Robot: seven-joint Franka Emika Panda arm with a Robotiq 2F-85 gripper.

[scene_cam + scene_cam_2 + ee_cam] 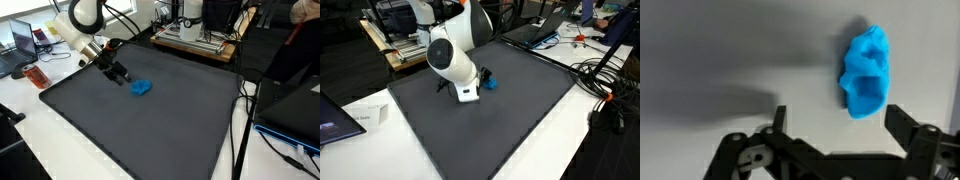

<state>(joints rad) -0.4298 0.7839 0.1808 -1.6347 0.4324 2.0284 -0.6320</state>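
Black fingers of my hand (840, 135) stand apart at the bottom of the wrist view, holding nothing. Just beyond them, toward the upper right, the crumpled bright-blue soft lump (865, 72) lies on the dark grey mat (720, 50). Its long axis runs up the frame, narrower end farthest.

**Blue lump on the mat, gripper just beside it**

The blue lump lies on the mat (150, 130), which covers most of the table (25, 105). In an exterior view the gripper (122, 76) hangs just left of the lump. In the wrist view the lump lies ahead of the fingers (902, 125), toward the right. A laptop (22, 40) stands beyond the mat's left edge.
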